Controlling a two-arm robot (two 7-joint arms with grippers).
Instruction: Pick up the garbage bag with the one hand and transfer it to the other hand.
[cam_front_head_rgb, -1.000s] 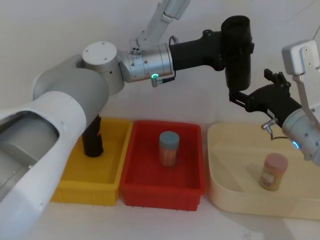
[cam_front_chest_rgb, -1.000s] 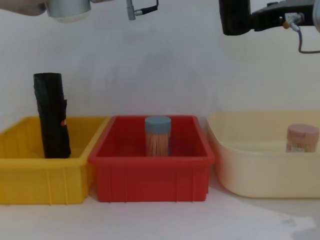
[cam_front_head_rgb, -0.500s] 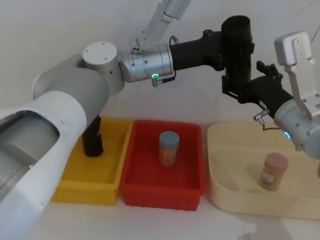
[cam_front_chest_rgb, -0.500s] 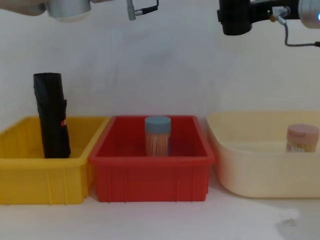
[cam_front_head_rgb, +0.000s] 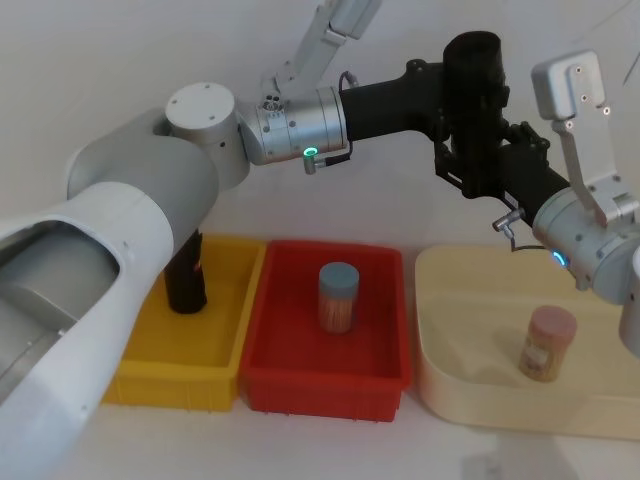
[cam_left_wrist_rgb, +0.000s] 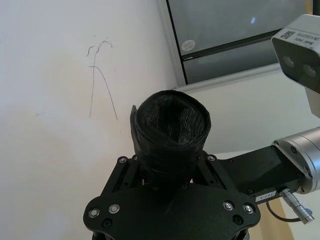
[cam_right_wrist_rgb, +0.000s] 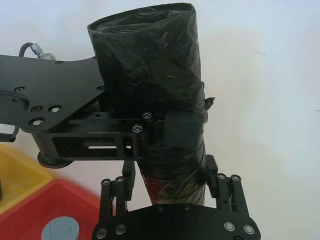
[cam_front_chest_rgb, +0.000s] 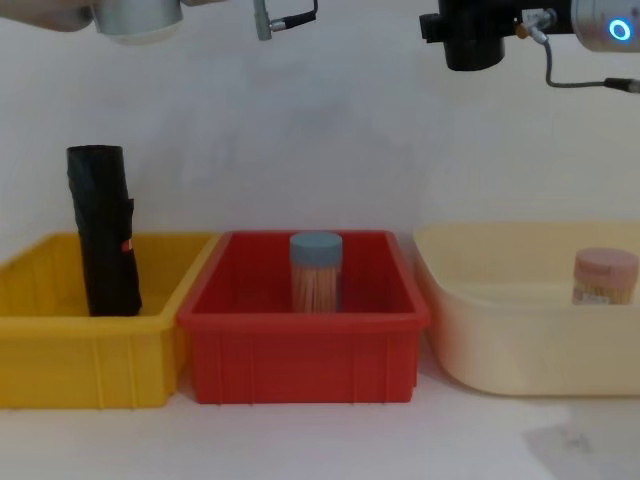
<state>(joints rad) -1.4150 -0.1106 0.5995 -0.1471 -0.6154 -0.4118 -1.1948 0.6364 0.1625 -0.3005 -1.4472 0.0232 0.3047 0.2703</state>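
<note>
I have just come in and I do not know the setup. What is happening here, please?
The left gripper holds a black garbage bag upright in the air, above the bins. The right gripper has its open fingers around the roll's lower part, ready to take it. Another black roll stands in the yellow bin.

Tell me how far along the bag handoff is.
Done: the black wrinkled plastic garbage bag roll is lifted high above the cream plastic bin, clamped in the left pincer. In hand: the right pincer sits open, its fingers flanking the roll's lower end. Left: close the right pincer on it, then release the left one.
</note>
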